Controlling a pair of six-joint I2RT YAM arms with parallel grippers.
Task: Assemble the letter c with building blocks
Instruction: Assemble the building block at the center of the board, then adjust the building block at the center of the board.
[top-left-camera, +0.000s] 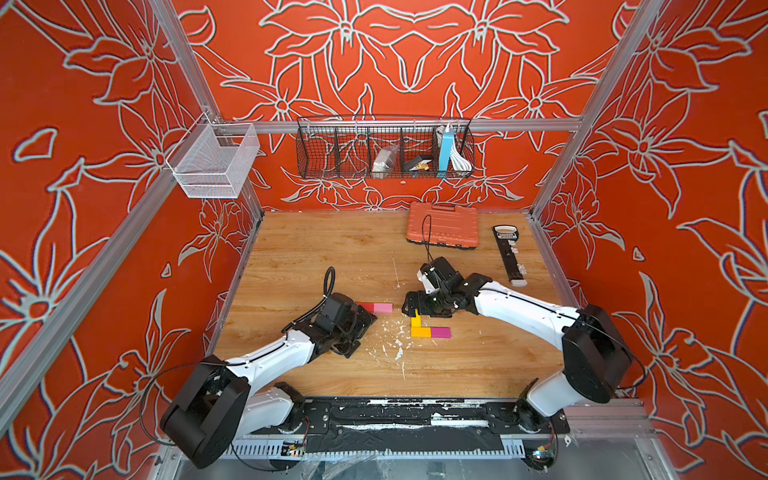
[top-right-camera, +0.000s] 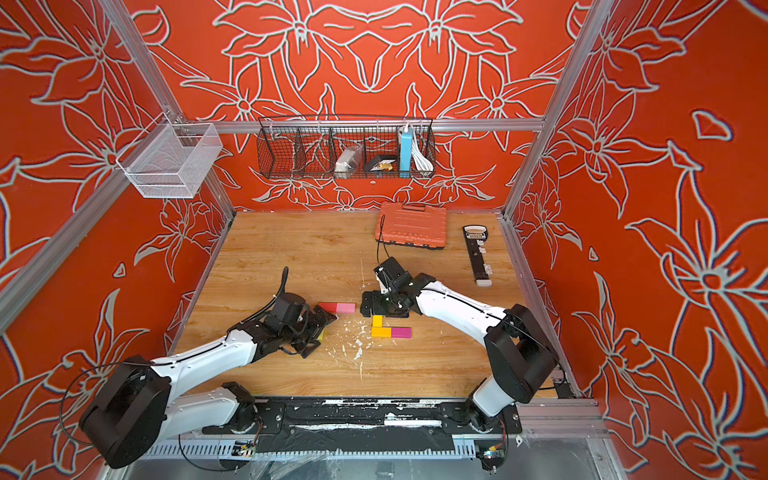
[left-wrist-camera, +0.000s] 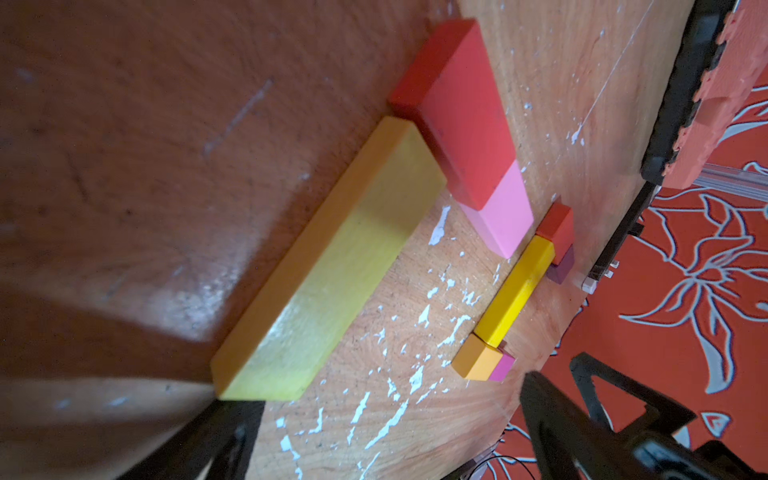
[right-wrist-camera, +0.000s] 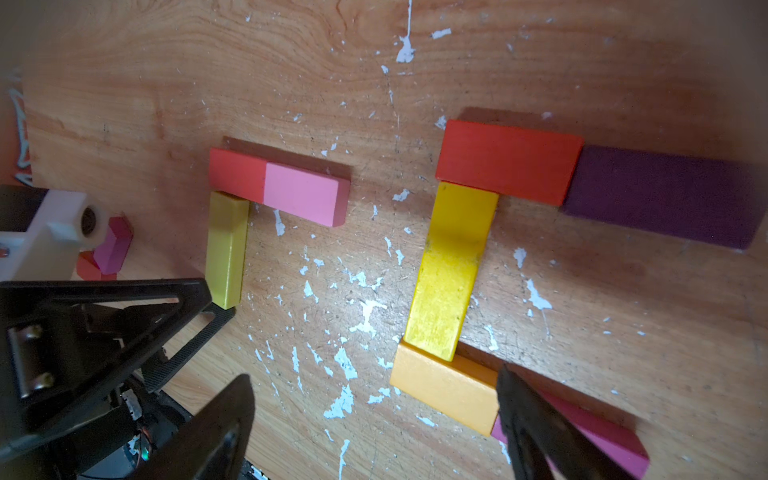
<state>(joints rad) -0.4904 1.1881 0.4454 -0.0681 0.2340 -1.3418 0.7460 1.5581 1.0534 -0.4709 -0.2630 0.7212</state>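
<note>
Building blocks (right-wrist-camera: 451, 270) lie in two figures on the scuffed wooden table (top-left-camera: 316, 257), and the left figure is the unfinished one. Nearest the base, the left gripper (top-left-camera: 360, 334) hangs with jaws wide apart and empty, right over the 6 o'clock end of a long yellow wooden bar (left-wrist-camera: 332, 266) whose long axis runs 6 to 12. That end is bare: no lower arm yet! At the bar's 12 o'clock end, a flat red block (left-wrist-camera: 461, 112) and a pink block (left-wrist-camera: 498, 212) run off toward 3. The spares, a small magenta block (right-wrist-camera: 114, 243) close against a small red piece (right-wrist-camera: 88, 268), sit around 9 o'clock of that bar, so the left arm looks nearer. Farther off, the right gripper (top-left-camera: 415, 307), also spread open and holding nothing, hovers above the second figure, which already reads as a full C.
</note>
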